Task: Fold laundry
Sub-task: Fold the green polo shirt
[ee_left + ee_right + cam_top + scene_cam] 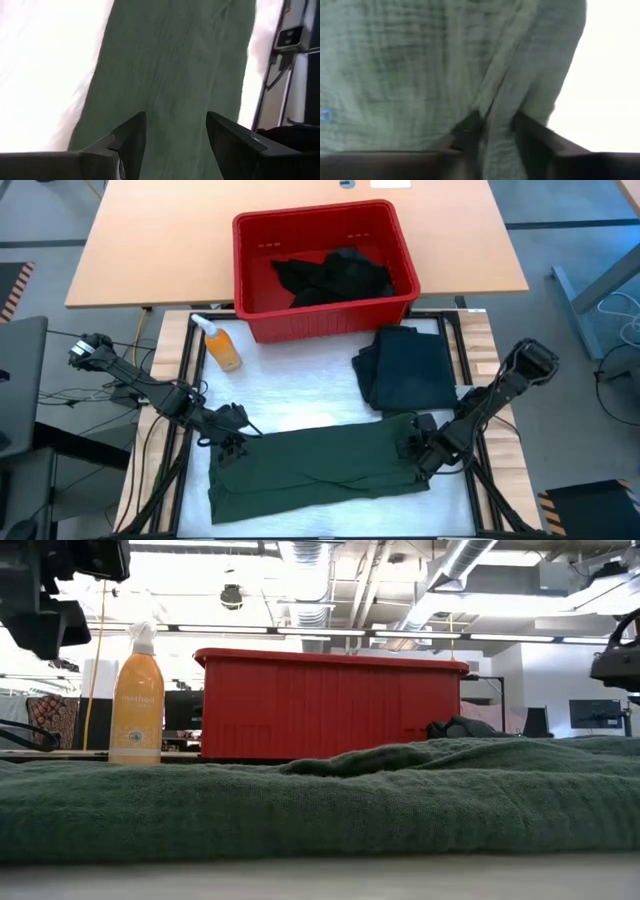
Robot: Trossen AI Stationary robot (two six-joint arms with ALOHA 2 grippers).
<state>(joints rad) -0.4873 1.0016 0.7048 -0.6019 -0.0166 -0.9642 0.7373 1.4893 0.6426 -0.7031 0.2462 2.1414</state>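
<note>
A dark green shirt (320,470) lies spread across the near part of the white table top, wrinkled; it fills the low view (320,800). My left gripper (232,445) stands at its left end, open, with both fingers over the green cloth (170,60). My right gripper (413,452) is at the shirt's right end, shut on the cloth. A folded dark garment (410,370) lies flat beyond the shirt's right half. More black garments (335,275) lie heaped in the red bin. My left gripper (175,135) has its fingers spread just above the shirt's left end; whether they touch the cloth I cannot tell. My right gripper (492,135) pinches a raised fold (495,112) of the green shirt's right end between its two fingers; the rest of the shirt lies on the table.
The red bin (330,320) stands at the table's far edge, middle. An orange spray bottle (222,348) stands upright left of it, close to my left arm. Black frame rails run along the table's left and right sides. White table top shows between shirt and bin.
</note>
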